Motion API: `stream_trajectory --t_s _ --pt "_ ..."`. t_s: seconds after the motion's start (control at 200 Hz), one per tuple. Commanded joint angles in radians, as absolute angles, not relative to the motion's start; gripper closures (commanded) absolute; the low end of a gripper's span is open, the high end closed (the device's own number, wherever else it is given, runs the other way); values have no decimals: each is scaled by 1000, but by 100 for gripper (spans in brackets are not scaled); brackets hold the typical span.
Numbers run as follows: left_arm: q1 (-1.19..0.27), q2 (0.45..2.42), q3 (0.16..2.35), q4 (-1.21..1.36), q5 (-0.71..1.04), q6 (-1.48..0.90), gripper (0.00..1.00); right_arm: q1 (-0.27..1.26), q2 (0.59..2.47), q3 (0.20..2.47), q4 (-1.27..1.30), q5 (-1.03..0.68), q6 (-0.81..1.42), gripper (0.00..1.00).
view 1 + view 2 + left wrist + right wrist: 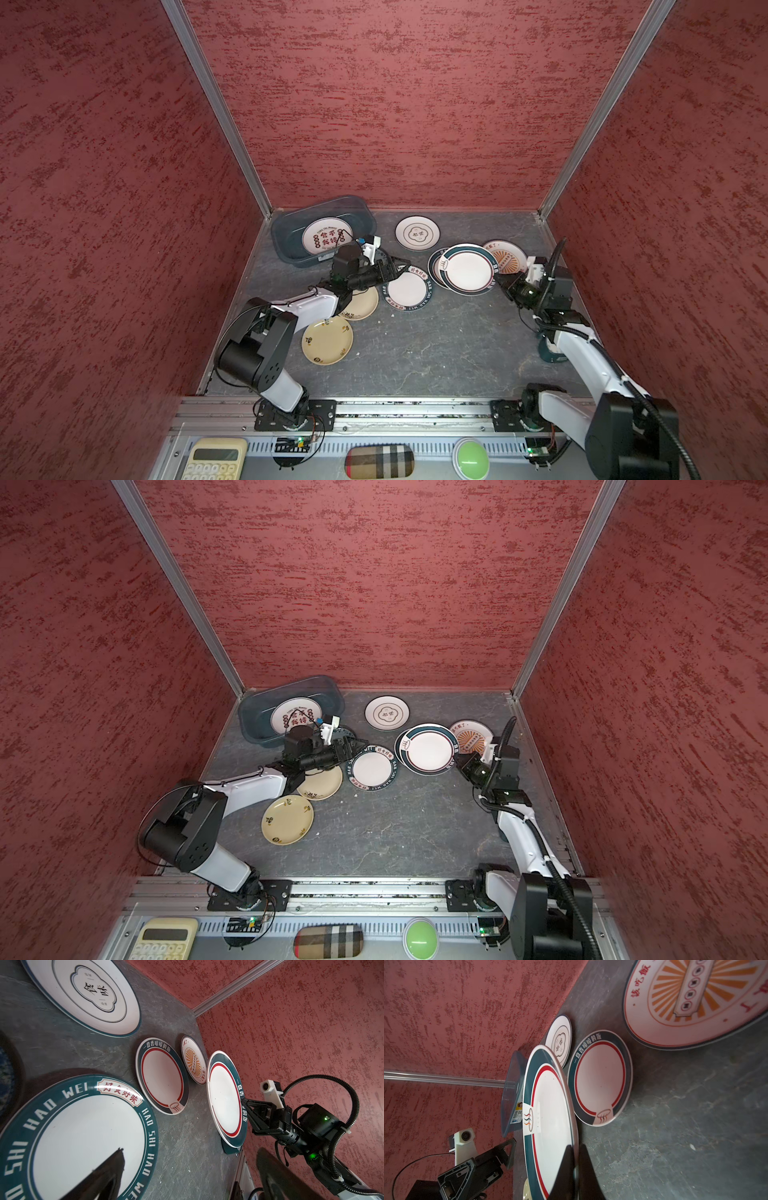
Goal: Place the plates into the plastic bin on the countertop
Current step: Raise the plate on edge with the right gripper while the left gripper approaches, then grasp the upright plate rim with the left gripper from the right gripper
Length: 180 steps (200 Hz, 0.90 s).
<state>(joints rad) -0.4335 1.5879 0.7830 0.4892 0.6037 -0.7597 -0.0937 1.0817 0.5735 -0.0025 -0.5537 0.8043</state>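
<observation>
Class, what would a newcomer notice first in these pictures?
The right pincer grips a large teal-rimmed plate by its rim, tilted above the countertop on the right. At the back left, the blue-grey bin holds one plate with red characters.

Enclosure of three dark-red rough-textured wall panels: rear panel (395, 104), left panel (104, 208), right panel (685, 208); silver aluminium corner posts (216, 108) at both rear joints, seen in both top views; dark grey stone-look countertop with pale veins (436, 345) as floor; silver aluminium rail (415, 409) along front edge; nearer than rail, cream calculator (214, 461), tartan oblong case (379, 461), green round button (471, 457); lighting even, shadows soft.
</observation>
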Motion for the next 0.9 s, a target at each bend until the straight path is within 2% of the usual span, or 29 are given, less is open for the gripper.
stream_trajectory --t_s 0.0,0.311,0.641,0.746,0.897 --pt "-456 1596 814 538 603 -766 1 -52 1114 626 114 -543 799 100" --pt "-482 1651 860 533 593 -777 5 85 1295 668 336 -571 906 100" --pt "-463 1715 901 526 554 -804 18 132 1346 648 436 -576 962 100" --pt "-456 1744 911 558 554 -827 26 142 1349 628 458 -573 979 100" --pt "-456 1769 925 576 550 -847 48 158 1356 605 490 -571 994 100"
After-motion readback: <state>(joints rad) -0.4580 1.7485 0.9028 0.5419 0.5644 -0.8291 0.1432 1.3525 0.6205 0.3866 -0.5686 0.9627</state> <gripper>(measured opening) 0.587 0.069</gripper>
